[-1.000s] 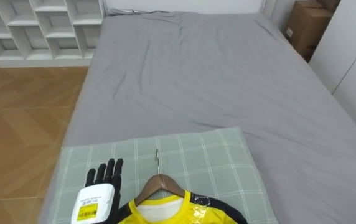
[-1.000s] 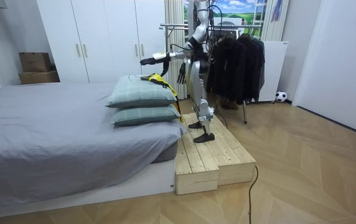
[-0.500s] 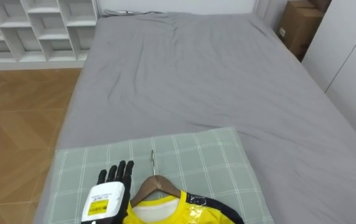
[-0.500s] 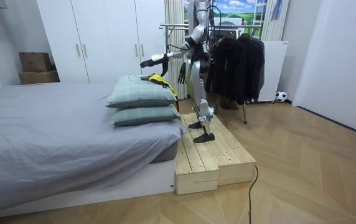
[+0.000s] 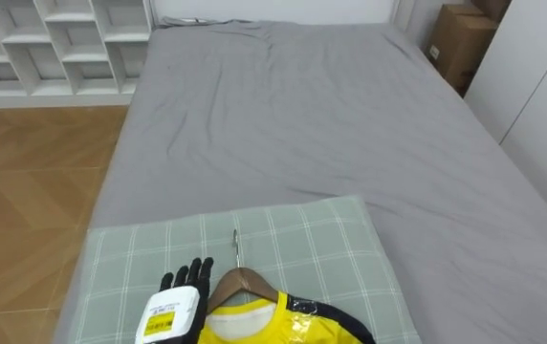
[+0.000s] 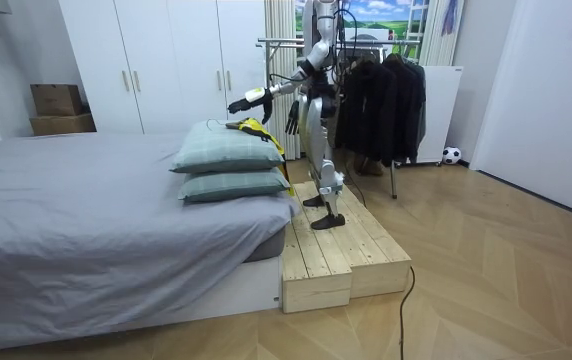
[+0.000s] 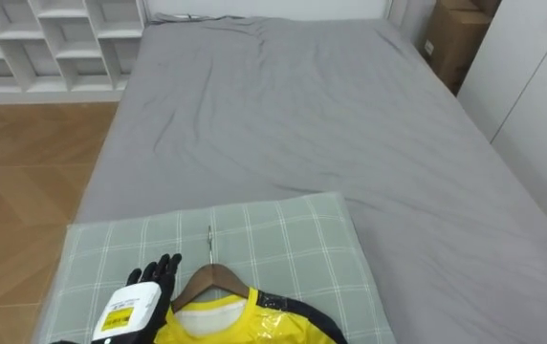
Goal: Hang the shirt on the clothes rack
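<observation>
While the head camera has stayed almost fixed in the last half second, the robot's left hand (image 5: 182, 290) has slid to the right over the pale green checked pillow (image 5: 321, 248). It is now just beside the left shoulder of the brown wooden hanger (image 5: 242, 283), where a second ago a strip of pillow lay between them. Its fingers are straight and a little spread, and they hold nothing.

The yellow shirt with dark trim (image 5: 250, 325) has not moved. It lies flat on the pillow with its collar around the hanger, and the thin metal hook (image 5: 236, 247) points toward the far end of the grey bed (image 5: 302, 115). I judge that the reach is nearly finished and the grasp not yet begun. The hanger lies flat on a soft surface, so the fingers may need to press in or get under it.

The right hand (image 6: 292, 116) hangs beside the body in the room view; its state I cannot tell from there. The robot stands on a low wooden platform (image 6: 341, 250) at the foot of the bed. The metal rack with dark clothes (image 6: 376, 100) is behind it, so it will have to turn on this narrow step. Beyond the bed there are a white open shelf (image 5: 54, 43) and a brown cardboard box (image 5: 450, 43), both well apart from the work
</observation>
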Controlling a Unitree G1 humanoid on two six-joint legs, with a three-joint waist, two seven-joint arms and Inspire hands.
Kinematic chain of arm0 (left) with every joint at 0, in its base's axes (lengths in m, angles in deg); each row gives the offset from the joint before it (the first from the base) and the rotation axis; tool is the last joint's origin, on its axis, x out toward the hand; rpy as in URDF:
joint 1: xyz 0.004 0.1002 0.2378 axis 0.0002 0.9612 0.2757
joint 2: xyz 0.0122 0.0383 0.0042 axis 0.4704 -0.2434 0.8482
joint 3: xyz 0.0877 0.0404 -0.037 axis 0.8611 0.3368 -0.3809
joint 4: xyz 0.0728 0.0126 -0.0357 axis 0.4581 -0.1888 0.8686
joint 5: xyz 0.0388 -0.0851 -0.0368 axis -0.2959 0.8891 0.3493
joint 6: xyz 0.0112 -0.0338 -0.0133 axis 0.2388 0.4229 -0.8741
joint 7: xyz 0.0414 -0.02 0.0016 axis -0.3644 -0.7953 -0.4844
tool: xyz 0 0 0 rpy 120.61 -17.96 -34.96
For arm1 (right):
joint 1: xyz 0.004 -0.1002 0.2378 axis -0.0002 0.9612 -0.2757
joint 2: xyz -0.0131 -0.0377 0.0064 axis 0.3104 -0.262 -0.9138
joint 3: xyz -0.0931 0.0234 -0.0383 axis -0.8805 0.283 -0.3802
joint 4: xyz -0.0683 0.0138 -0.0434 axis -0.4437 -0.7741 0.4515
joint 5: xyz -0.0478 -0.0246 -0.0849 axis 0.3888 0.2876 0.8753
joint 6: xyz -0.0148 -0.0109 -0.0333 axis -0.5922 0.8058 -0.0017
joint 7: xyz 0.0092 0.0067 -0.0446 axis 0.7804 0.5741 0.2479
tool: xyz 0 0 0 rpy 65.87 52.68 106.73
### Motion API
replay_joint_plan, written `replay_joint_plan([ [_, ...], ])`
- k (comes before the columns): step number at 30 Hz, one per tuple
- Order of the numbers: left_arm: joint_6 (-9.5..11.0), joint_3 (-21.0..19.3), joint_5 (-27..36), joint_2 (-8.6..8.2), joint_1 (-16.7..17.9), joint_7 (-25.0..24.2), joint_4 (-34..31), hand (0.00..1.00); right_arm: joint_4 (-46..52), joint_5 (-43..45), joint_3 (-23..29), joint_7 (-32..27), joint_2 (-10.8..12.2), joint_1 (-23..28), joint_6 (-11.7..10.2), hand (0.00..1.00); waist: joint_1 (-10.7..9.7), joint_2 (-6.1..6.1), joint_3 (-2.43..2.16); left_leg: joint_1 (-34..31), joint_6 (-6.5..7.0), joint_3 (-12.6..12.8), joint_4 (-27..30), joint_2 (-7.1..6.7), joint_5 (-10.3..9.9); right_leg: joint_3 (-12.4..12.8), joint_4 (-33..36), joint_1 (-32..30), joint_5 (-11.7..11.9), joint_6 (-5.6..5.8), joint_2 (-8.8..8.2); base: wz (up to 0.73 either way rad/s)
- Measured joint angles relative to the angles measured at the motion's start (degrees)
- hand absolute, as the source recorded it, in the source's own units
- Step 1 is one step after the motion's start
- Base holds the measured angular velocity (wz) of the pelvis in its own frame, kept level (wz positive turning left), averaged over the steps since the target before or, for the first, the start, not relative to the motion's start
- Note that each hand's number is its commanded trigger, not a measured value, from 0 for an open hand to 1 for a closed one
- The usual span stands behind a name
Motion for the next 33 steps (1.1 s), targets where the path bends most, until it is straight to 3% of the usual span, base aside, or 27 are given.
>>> replay_joint_plan([
  [9, 0.03, -1.08, 3.98, 0.3, -0.17, -0.04, 7.11, 0.0, -0.24, -0.06, 0.02, -0.15, 0.13, 0.01, 0.04, 0.0, 0.03, 0.01, 0.21, -0.42, 0.0, -0.09, 0.19, 0.01, 0.0, -0.06, -0.01, -0.25, 0.01, 0.0, 0.0, 0.0],
  [19, 0.03, -5.23, 6.94, 0.27, -0.1, -0.04, 8.24, 0.0, -0.26, -1.33, 0.59, 0.93, 0.26, 0.26, 0.53, 0.0, 0.11, -0.33, 0.02, -1.11, 0.0, -0.11, 0.21, 0.02, 0.0, -0.21, 0.04, -0.96, 0.01, -0.01, 0.0, 0.0],
  [33, -0.09, -5.23, 7.19, 0.32, -1.13, -1.47, 8.43, 0.0, -1.44, -1.36, 0.53, 1.43, 0.43, -0.44, 0.51, 0.0, 0.07, -0.47, -0.01, -1.86, 0.0, 0.01, 0.3, 0.05, 0.0, -0.04, 0.08, -1.8, 0.02, -0.03, 0.0, 0.0],
])
